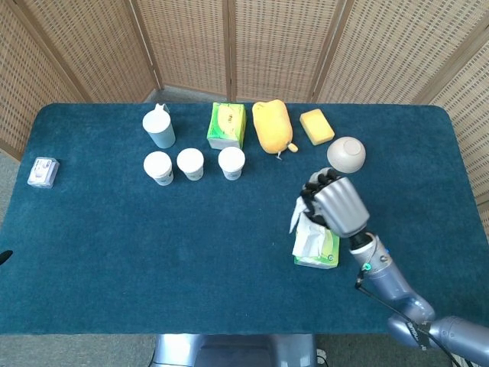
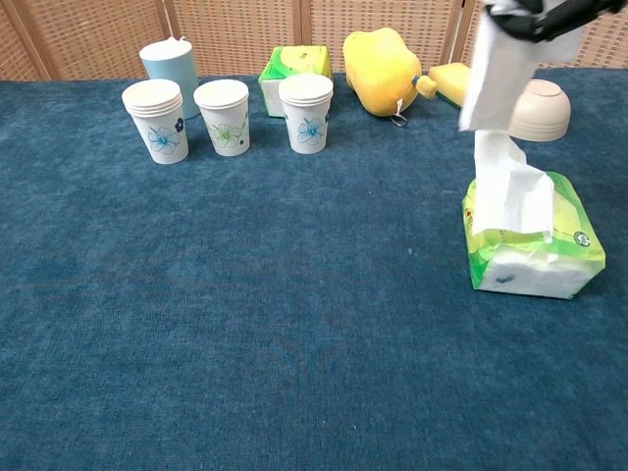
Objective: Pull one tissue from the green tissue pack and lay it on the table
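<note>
The green tissue pack (image 1: pixel 319 253) (image 2: pixel 557 235) lies on the blue table, right of centre. My right hand (image 1: pixel 335 206) (image 2: pixel 538 14) hovers above it and pinches a white tissue (image 1: pixel 297 219) (image 2: pixel 497 77), which hangs down from the fingers. The tissue's lower end hangs just above a second tissue (image 2: pixel 508 192) that stands up out of the pack's slot; I cannot tell whether the two still touch. Of my left hand only a black fingertip shows, at the left edge of the head view.
Along the back stand a pale blue jug (image 1: pixel 159 128), a green box (image 1: pixel 227 125), a yellow soft bag (image 1: pixel 273 126), a yellow sponge (image 1: pixel 316 126) and a beige bowl (image 1: pixel 346 153). Three paper cups (image 1: pixel 191 164) stand in a row. A small packet (image 1: pixel 43 172) lies far left.
</note>
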You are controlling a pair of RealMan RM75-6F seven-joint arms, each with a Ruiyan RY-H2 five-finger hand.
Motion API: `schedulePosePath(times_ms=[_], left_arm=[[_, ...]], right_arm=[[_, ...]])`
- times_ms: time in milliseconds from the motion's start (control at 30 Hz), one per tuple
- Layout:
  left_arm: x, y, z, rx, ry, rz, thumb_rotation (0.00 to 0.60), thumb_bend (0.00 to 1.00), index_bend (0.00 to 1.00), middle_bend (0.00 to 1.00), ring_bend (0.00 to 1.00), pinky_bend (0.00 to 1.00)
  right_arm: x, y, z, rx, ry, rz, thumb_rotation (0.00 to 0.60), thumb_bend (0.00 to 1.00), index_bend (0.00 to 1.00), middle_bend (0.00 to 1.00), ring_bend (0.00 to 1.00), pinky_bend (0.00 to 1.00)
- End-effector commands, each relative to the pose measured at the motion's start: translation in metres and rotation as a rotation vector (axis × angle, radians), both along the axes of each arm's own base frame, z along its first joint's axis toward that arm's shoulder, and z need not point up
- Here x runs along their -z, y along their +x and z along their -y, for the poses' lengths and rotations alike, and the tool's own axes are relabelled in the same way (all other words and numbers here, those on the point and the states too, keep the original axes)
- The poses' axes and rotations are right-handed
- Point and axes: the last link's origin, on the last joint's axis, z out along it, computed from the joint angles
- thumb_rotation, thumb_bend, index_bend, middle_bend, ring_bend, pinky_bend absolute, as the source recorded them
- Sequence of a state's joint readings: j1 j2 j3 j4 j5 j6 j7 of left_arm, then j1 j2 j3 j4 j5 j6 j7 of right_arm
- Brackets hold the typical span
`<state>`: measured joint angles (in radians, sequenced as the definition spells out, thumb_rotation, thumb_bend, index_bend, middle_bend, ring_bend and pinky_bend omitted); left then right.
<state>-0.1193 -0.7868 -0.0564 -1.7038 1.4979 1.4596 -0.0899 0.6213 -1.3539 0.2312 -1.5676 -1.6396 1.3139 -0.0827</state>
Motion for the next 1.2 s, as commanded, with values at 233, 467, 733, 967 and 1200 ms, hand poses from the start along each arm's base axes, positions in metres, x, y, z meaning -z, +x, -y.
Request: schedulePosePath(times_ms=[233, 467, 733, 967, 1200], left_arm=[[0.003, -0.004, 0.001, -0.014, -0.010, 0.000, 0.600, 0.00, 0.00, 0.00, 0.00, 0.00], [0.003, -0.009, 0.000, -0.031, -0.011, 0.002, 0.600, 0.00, 0.00, 0.00, 0.00, 0.00], [0.003, -0.010, 0.001, -0.044, -0.011, -0.002, 0.600, 0.00, 0.00, 0.00, 0.00, 0.00], [0.003, -0.012, 0.000, -0.051, -0.009, -0.001, 0.600, 0.00, 0.00, 0.00, 0.00, 0.00], [0.006, -0.012, 0.000, -0.050, -0.019, 0.001, 0.600, 0.00, 0.00, 0.00, 0.00, 0.00]], right_arm=[[0.062, 0.062, -0.021, -0.137, 0.171, -0.024, 0.600, 0.47, 0.80, 0.73, 0.47, 0.44], [0.110, 0.082, -0.017, -0.165, 0.242, -0.097, 0.600, 0.47, 0.80, 0.73, 0.46, 0.44], [0.139, 0.082, -0.009, -0.182, 0.250, -0.204, 0.600, 0.47, 0.74, 0.68, 0.41, 0.43], [0.133, 0.076, -0.010, -0.168, 0.322, -0.267, 0.600, 0.19, 0.03, 0.12, 0.09, 0.28], [0.112, 0.079, -0.016, -0.160, 0.326, -0.295, 0.600, 0.03, 0.00, 0.00, 0.00, 0.17]])
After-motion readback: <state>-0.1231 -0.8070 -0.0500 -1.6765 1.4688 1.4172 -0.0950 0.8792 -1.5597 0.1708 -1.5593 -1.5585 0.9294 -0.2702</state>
